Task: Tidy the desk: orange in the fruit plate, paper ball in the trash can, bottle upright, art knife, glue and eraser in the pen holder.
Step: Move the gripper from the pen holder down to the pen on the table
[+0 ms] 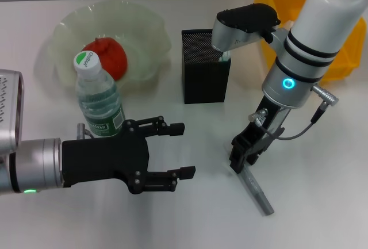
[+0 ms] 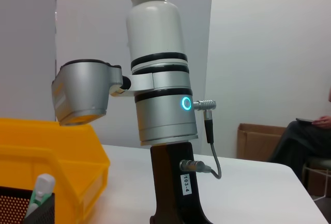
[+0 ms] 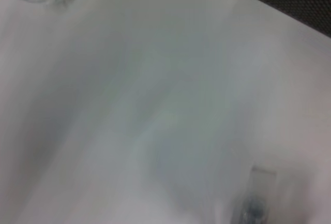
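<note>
The orange point(image 1: 106, 58) lies in the fruit plate point(image 1: 69, 22) at the back left. In front of it the bottle point(image 1: 98, 98) stands upright. My left gripper point(image 1: 179, 150) hangs open just right of the bottle, holding nothing. The glue point(image 1: 225, 57) stands in the black pen holder point(image 1: 205, 76); its white tip point(image 2: 42, 187) also shows in the left wrist view. My right gripper point(image 1: 242, 160) is shut on the upper end of the grey art knife point(image 1: 257, 192), whose far end rests on the table. The trash can point(image 1: 340, 53) is at the back right. Eraser and paper ball are out of view.
The white table point(image 1: 322, 163) stretches to the right of the art knife and along the front. The right arm's wrist camera point(image 1: 244, 22) hangs just above the pen holder. A seated person point(image 2: 310, 136) and a cardboard box point(image 2: 256, 141) are far behind the table.
</note>
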You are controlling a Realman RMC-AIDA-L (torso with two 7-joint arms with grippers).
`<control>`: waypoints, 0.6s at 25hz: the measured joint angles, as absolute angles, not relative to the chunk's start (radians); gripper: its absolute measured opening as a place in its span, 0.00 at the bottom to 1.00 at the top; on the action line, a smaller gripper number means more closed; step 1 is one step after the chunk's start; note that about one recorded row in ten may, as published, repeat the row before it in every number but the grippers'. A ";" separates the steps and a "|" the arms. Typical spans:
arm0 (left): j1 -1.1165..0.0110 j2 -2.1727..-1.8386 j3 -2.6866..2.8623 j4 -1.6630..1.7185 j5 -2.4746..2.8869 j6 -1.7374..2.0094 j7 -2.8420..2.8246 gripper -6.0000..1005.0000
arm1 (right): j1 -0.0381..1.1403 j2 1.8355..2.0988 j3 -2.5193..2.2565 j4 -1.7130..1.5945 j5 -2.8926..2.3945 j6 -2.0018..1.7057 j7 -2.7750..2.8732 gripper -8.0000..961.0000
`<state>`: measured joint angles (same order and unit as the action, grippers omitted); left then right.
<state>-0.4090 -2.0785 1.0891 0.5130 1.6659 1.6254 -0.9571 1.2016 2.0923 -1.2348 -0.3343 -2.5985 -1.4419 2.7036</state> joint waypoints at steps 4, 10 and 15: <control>-0.412 -2.079 1.089 0.507 1.666 1.625 -0.957 0.78 | 1.201 2.092 -1.235 -0.334 -2.598 -1.436 2.699 0.38; -0.413 -2.079 1.089 0.505 1.666 1.624 -0.947 0.78 | 1.201 2.092 -1.236 -0.333 -2.590 -1.432 2.698 0.38; -0.416 -2.079 1.089 0.505 1.666 1.624 -0.945 0.78 | 1.201 2.092 -1.236 -0.326 -2.589 -1.431 2.697 0.38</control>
